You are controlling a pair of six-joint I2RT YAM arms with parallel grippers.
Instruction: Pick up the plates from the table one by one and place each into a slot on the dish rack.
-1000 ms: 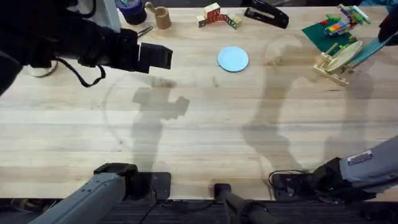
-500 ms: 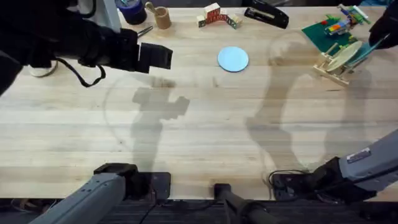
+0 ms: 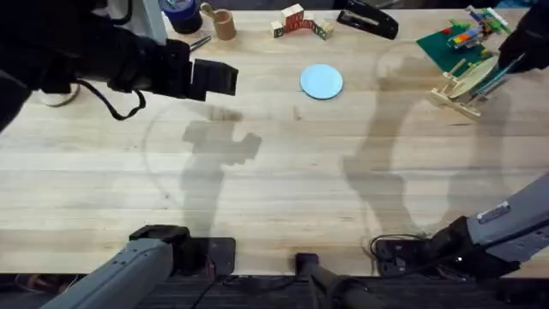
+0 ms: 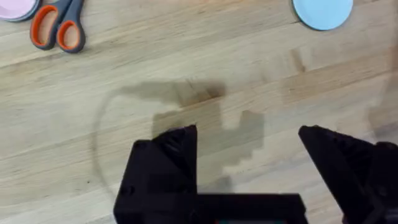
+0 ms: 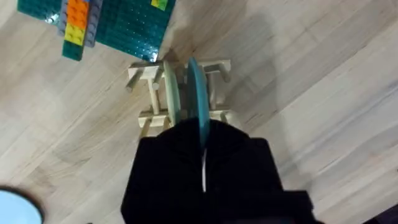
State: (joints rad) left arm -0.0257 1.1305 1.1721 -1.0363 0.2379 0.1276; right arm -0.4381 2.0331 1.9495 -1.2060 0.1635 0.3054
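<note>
Pinching the teal plate (image 5: 198, 106), right tool (image 5: 204, 163) overhangs rack (image 5: 180, 93) beside brick baseplate (image 5: 127, 25).

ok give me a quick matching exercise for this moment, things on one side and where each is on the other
Things:
1. teal plate
2. light blue plate
3. scissors
4. left hand

Places or states:
A. flat on the table, alone near the middle
B. open above bare wood
C. on edge in the dish rack, gripped by the right hand
D. lying by a pink dish

Pairs: 1-C, 2-A, 3-D, 4-B
</note>
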